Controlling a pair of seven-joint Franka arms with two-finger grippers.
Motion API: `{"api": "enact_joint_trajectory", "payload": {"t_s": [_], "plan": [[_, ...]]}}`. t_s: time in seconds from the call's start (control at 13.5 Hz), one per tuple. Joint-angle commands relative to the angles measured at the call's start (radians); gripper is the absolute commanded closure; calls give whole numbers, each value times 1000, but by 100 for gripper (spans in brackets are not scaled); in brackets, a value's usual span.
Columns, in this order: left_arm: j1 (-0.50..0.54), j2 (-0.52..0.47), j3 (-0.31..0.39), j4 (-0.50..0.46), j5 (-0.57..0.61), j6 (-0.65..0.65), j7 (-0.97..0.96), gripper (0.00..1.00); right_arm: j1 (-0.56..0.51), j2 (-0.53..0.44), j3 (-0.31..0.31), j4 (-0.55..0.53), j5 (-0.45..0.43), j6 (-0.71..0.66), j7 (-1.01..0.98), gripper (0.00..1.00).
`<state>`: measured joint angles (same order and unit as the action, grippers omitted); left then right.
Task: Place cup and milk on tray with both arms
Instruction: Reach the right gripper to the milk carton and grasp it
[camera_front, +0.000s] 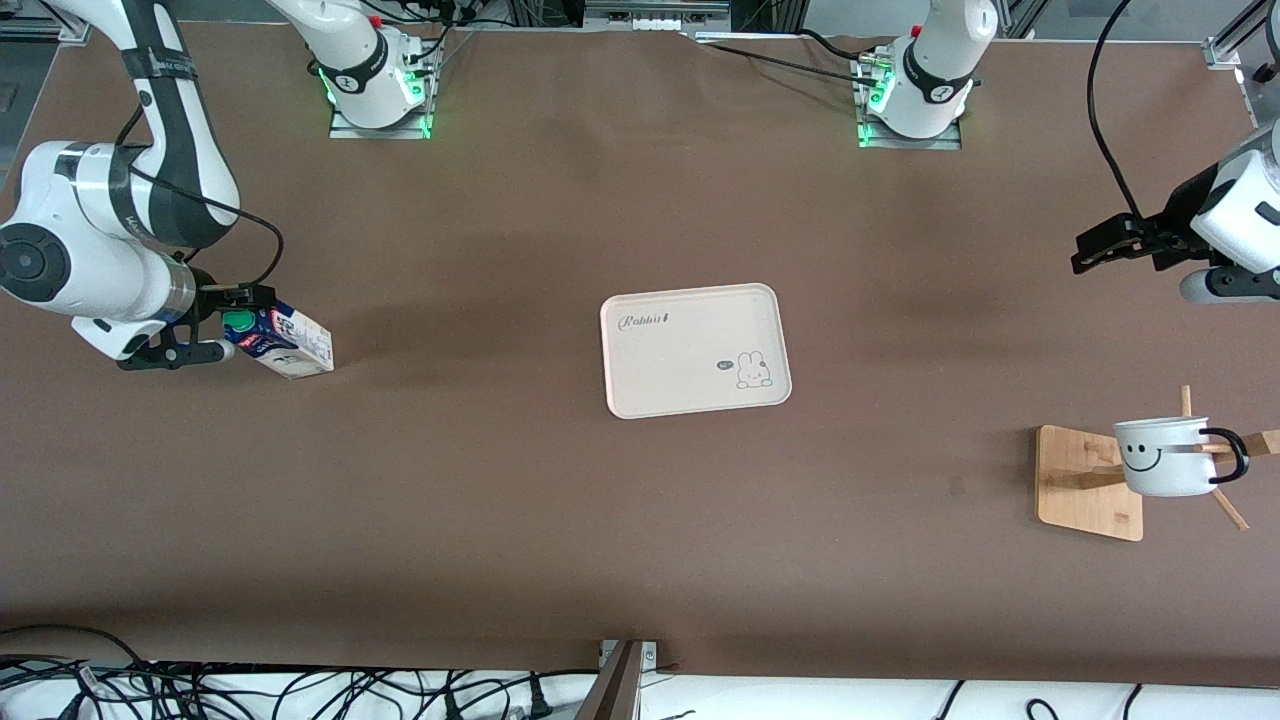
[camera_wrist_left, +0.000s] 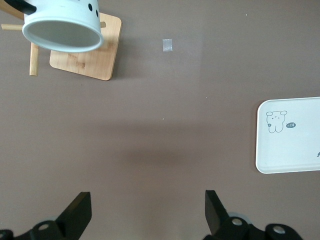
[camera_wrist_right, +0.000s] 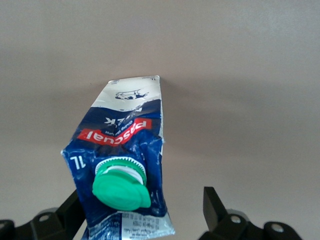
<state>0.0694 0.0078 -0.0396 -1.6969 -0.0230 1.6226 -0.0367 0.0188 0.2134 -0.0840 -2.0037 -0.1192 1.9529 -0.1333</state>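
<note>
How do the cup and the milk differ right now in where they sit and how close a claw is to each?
The cup hangs by its handle on a peg of the wooden rack, off the table; the milk stands on the table itself. The right claw is open around the milk's top; the left claw, also open, is well clear of the cup. The cup is at the left arm's end, the milk at the right arm's. Neither is on the tray.

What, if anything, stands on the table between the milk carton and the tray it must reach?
Nothing visible does. Bare brown table runs from the milk carton, which stands between the fingers of the open right gripper, to the empty Rabbit tray.
</note>
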Motion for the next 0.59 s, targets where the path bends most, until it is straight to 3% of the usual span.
{"api": "enact_joint_trajectory", "payload": {"t_s": [0.0, 0.15, 0.37, 0.52], "plan": [[0, 9, 1, 25, -15, -16, -8, 0, -8, -23, 4, -30, -7, 18, -17, 0], [-2, 11, 3, 25, -14, -15, -8, 0, -8, -23, 4, -30, -7, 18, -17, 0], [-2, 17, 3, 29, -11, -10, -6, 0, -8, -23, 6, -30, -7, 17, -19, 57], [-2, 17, 3, 29, -9, -9, -5, 0, -8, -17, 6, -29, -5, 17, -19, 60]]}}
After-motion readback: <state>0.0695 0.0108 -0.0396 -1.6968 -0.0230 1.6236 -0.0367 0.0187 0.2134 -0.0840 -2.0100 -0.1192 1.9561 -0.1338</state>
